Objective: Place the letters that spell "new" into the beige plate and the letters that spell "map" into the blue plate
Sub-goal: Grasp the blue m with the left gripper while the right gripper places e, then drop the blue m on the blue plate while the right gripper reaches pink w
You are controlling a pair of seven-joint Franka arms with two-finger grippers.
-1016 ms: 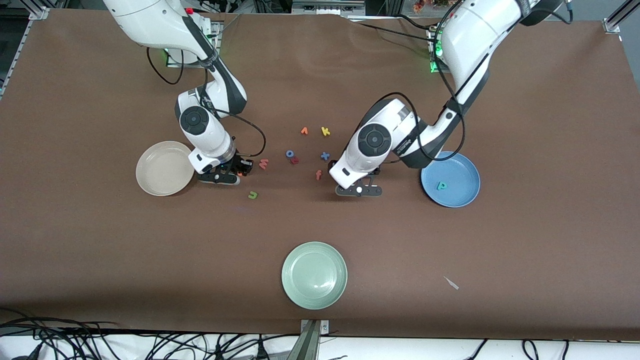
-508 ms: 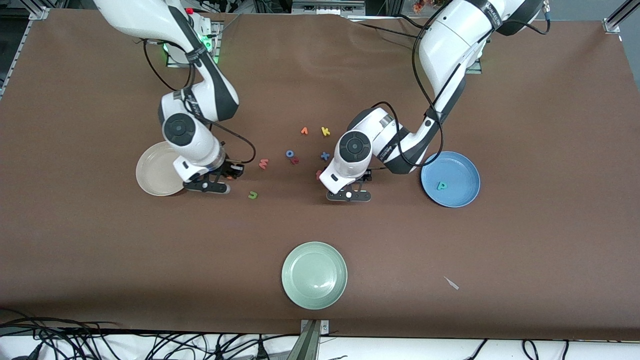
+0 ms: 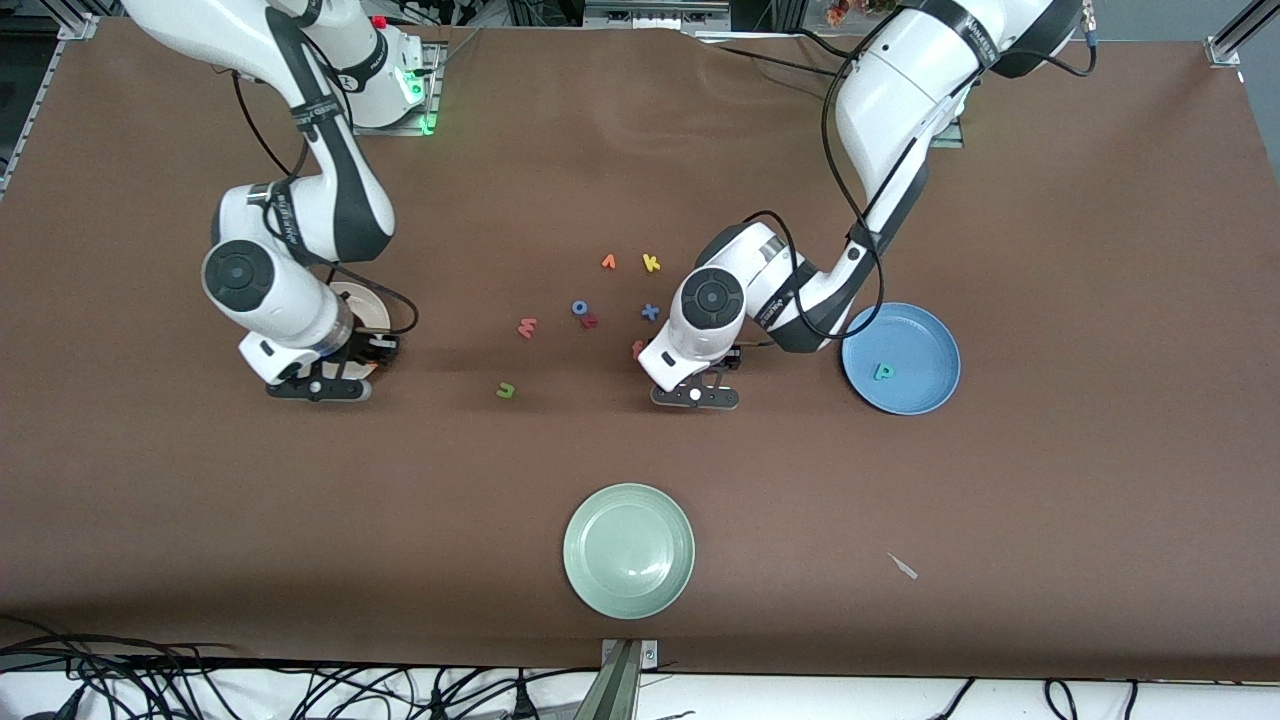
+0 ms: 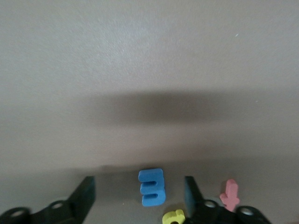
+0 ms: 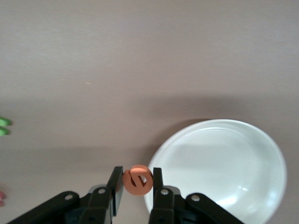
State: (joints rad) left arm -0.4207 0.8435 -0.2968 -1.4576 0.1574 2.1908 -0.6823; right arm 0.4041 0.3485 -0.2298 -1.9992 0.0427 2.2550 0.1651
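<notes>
The right pincer [image 5: 138, 186] is clamped on the small orange foam letter e [image 5: 138, 180] and hangs just at the rim of the round cream-beige plate [image 5: 219, 163], over bare brown table [image 3: 200, 500] and not yet over the plate's well; let go here, the light letter could strike the rim and bounce out, or cling to a pad. The left pincer [image 4: 139, 198] is low over the table with its fingers apart on either side of the small blue foam letter m [image 4: 151, 187], and the yellow foam letter a [image 4: 174, 217] and an orange-red foam letter f [image 4: 230, 195] lie just beside one finger. As the jaws close they may nudge or trap the yellow letter with the m, or squeeze the thin m so that it tilts and slips. The teal foam letter p [image 3: 883, 372] already lies in the round sky-blue plate [image 3: 925, 345]; the olive-green n [image 3: 506, 390] and pinkish-red w [image 3: 527, 327] lie on the table between the arms. Compared with a second ago, the right arm has carried the e away from the w toward the beige plate, now largely hidden under its wrist in the front view, and the left arm has slid away from the blue plate toward the loose letters and begun narrowing its jaws.
</notes>
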